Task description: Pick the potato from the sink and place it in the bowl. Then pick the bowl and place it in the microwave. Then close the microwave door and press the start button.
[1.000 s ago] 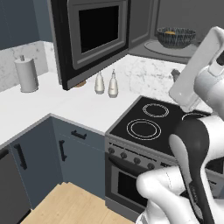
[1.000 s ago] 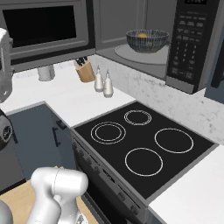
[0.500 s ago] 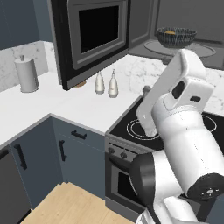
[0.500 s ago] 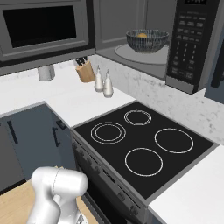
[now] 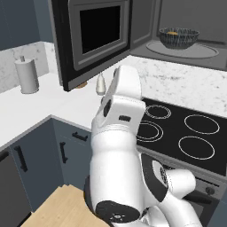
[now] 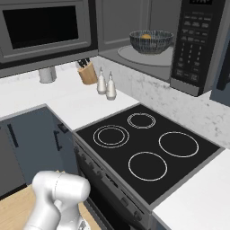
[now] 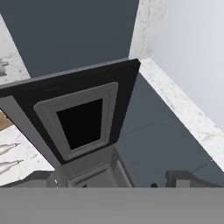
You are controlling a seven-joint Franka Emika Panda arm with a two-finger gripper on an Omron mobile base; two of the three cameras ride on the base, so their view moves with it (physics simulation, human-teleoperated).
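Standing open at upper left of the left base view, the microwave door [image 5: 95, 37] awaits shutting; the bowl [image 5: 178, 37] holds the potato [image 5: 174, 32] upper right. Right base view: bowl upper centre inside the microwave [image 6: 195, 45]. Hand view: gripper [image 7: 116, 179] fingers apart, empty, door centre; a glancing push might slip off its edge.

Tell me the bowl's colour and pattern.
Dark blue-grey with fine pale radial streaks; the bowl shows best in the right base view.
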